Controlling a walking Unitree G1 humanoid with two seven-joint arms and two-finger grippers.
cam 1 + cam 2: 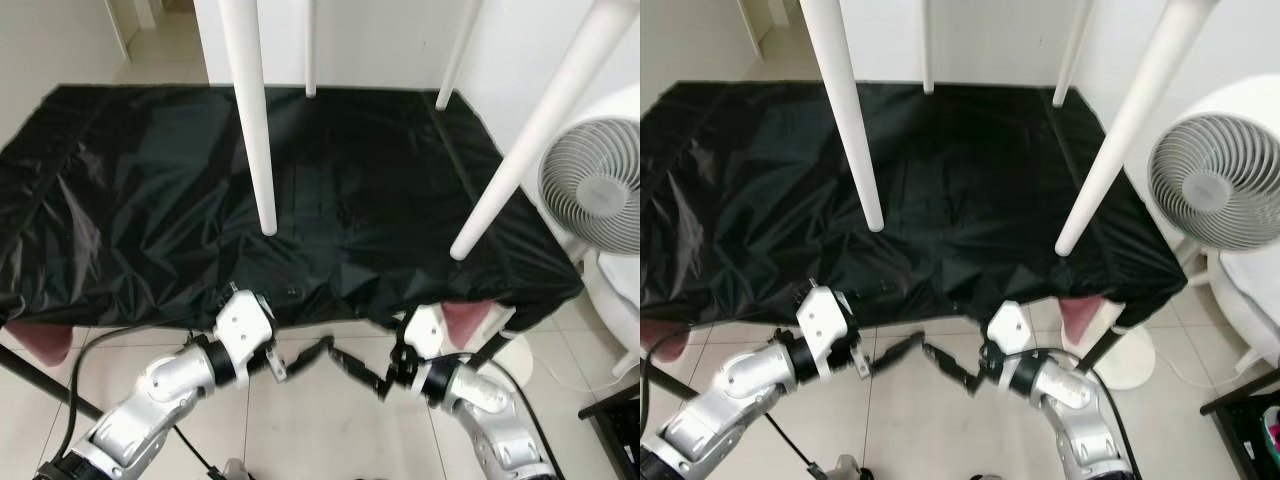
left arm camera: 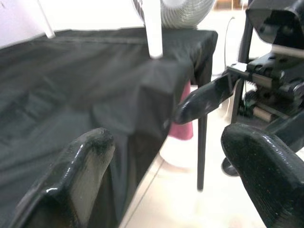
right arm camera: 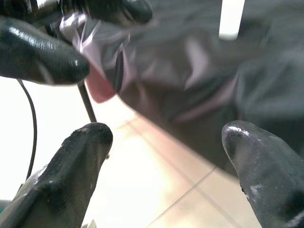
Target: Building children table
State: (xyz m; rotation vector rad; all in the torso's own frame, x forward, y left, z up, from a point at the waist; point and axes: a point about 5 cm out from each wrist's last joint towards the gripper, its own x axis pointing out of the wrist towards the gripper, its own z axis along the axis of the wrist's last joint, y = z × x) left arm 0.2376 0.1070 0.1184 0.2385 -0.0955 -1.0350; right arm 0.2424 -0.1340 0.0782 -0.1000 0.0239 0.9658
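Observation:
Four white table legs stand with their ends on a black cloth (image 1: 150, 200) that covers a low table. The two near legs are the left one (image 1: 255, 130) and the right one (image 1: 530, 140); the two far legs (image 1: 310, 50) end at the cloth's back edge. My left gripper (image 1: 308, 357) and right gripper (image 1: 358, 372) hang below the cloth's front edge, over the tiled floor. They point at each other, tips almost meeting. In the wrist views the left gripper (image 2: 166, 142) and the right gripper (image 3: 166, 133) are open, nothing between the fingers.
A white fan (image 1: 592, 190) stands on the right, close to the cloth's corner. Pink pieces (image 1: 468, 318) show under the cloth at the front corners. A black cable (image 1: 85, 360) and a black rod (image 1: 30, 372) cross the floor at the left.

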